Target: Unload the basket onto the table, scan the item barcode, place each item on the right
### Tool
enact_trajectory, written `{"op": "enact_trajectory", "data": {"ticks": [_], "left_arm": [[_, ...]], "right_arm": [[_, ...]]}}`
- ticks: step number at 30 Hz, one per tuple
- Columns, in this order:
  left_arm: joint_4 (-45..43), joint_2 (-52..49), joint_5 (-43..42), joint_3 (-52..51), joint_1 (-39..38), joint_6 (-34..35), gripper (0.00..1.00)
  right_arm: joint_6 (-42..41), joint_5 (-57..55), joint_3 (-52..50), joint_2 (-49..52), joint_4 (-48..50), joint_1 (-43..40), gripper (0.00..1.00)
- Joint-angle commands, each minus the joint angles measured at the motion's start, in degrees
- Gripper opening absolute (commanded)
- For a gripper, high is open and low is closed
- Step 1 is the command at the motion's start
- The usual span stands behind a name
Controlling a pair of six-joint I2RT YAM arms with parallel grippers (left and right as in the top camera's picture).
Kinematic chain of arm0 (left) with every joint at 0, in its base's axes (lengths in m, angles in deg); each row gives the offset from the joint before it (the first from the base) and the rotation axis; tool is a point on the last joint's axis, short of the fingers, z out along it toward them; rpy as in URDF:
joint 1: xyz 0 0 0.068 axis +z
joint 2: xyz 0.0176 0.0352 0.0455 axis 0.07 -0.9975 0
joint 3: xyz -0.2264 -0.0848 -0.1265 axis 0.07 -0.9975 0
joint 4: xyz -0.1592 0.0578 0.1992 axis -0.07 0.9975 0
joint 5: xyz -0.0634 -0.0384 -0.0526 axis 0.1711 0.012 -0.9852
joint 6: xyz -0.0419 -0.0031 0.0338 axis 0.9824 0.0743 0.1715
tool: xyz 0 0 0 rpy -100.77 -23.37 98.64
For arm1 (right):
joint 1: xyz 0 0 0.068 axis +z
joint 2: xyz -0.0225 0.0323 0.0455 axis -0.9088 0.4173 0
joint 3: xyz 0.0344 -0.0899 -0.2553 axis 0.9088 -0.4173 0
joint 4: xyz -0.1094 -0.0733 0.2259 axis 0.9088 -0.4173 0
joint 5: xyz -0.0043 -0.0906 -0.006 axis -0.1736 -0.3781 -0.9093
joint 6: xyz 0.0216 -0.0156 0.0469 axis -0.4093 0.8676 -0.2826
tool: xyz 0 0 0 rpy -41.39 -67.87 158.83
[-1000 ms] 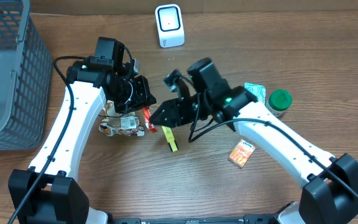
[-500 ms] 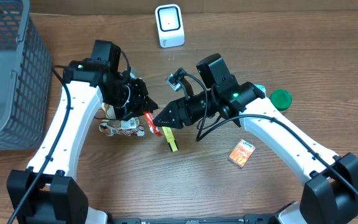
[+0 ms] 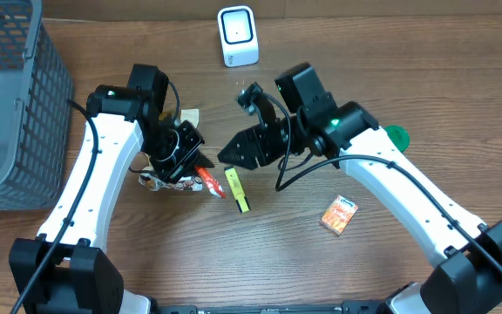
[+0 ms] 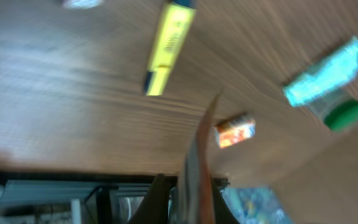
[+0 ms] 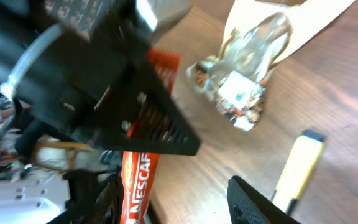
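My left gripper (image 3: 195, 169) is shut on a red Nescafe sachet (image 3: 209, 182), which sticks out toward the table's middle. The left wrist view shows the sachet (image 4: 197, 162) edge-on between the two fingers (image 4: 158, 200). My right gripper (image 3: 228, 157) hangs just right of it, open. In the right wrist view the sachet (image 5: 140, 183) runs down beside the left finger (image 5: 107, 200), while the other finger (image 5: 253, 200) stands far off to the right. The white barcode scanner (image 3: 237, 36) stands at the back of the table.
A yellow highlighter (image 3: 236, 189) lies right of the sachet. A clear bag of small items (image 3: 167, 180) sits under the left gripper. An orange packet (image 3: 339, 215), a green-capped jar (image 3: 396, 137) and a grey basket (image 3: 11, 105) are also on the table.
The left gripper has swung toward the front with the sachet. The right gripper came close to the sachet, then pulled back a little up and right, its jaws slightly wider.
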Motion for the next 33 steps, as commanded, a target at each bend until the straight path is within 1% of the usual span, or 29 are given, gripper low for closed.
{"op": "enact_trajectory", "data": {"ticks": [1,4,8,11,14,20,24,27,29,33], "left_arm": [[1.81,-0.48,4.52,0.46,0.22,8.28,0.04],[3.5,-0.48,4.28,0.46,0.22,9.99,0.04],[5.16,-0.48,4.24,0.46,0.22,11.85,0.04],[5.51,-0.48,4.28,0.46,0.22,12.2,0.04],[5.53,-0.48,4.35,0.46,0.24,12.17,0.04],[5.49,-0.48,6.08,0.46,0.22,12.22,0.04],[5.51,-0.48,5.75,0.46,0.33,12.26,0.04],[5.49,-0.48,5.68,0.46,0.33,13.11,0.04],[5.2,-0.48,6.71,0.46,0.33,13.86,0.04],[4.5,-0.48,12.2,0.46,0.33,16.72,0.04]], "right_arm": [[3.39,-5.97,4.57,-0.63,-2.12,0.09,0.54],[6.6,-9.94,6.45,-0.63,-5.2,1.77,0.54],[10.8,-21.86,6.75,-0.61,-8.52,6.6,0.61],[14.29,-27.39,6.75,-0.61,-10.05,10.86,0.63],[15.52,-30.84,6.75,-0.61,-9.94,14.03,0.67],[15.47,-30.58,6.82,-0.63,-9.6,15.67,0.68],[15.47,-27.76,6.8,-0.63,-9.7,15.67,0.67],[15.45,-27.8,6.54,-0.55,-10.99,15.69,0.67],[15.45,-27.78,6.36,-0.46,-12.17,15.69,0.67],[14.58,-27.78,6.36,-0.33,-12.96,15.69,0.67]]}}
